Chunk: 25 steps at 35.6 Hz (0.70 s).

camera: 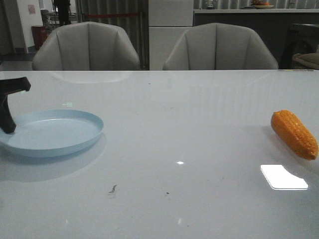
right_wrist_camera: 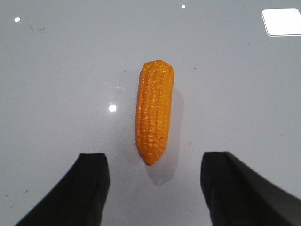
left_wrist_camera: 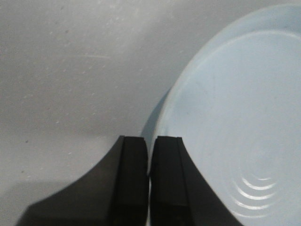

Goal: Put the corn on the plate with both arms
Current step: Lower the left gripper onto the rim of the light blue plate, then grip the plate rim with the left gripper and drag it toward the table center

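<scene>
Most of both arms is cut off. In the front view only a black piece of the left gripper (camera: 9,107) shows at the left edge, over the left rim of the plate (camera: 75,142). The right gripper is absent there. The left gripper's fingers (left_wrist_camera: 134,183) are pressed nearly together, holding the plate's edge. The right gripper (right_wrist_camera: 155,183) is spread wide and empty. The corn (right_wrist_camera: 154,110) lies flat on the table (camera: 189,129) at right of the front view, its tapered tip pointing between the right gripper's fingers.
</scene>
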Motion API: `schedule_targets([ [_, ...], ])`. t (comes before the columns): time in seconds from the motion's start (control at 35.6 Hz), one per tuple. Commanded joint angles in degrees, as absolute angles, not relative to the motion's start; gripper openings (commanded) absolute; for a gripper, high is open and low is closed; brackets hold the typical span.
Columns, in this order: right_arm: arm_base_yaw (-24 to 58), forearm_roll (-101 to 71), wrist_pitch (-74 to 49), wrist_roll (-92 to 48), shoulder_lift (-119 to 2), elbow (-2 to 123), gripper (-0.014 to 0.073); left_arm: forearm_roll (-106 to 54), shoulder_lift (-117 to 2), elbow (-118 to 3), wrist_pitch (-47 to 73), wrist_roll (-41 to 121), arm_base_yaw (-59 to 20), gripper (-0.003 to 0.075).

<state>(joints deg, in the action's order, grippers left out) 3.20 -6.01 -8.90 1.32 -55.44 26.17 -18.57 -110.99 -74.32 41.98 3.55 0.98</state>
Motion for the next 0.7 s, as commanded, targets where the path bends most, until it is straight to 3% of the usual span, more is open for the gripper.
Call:
schedule_targets([
  [0.0, 3.21, -5.50, -5.17, 0.89, -55.07, 28.16, 0.0529, -22.63, -108.15, -80.18, 43.85, 3.05, 0.95, 0.0094],
  [0.36, 3.21, -5.50, -5.17, 0.89, -55.07, 28.16, 0.0529, -28.10, -108.15, -92.27, 47.25, 3.05, -3.45, 0.0094],
  [0.67, 3.21, -5.50, -5.29, 0.89, -55.07, 28.16, 0.0529, -29.90, -108.27, -93.88, 48.28, 3.05, -13.70, 0.0094],
])
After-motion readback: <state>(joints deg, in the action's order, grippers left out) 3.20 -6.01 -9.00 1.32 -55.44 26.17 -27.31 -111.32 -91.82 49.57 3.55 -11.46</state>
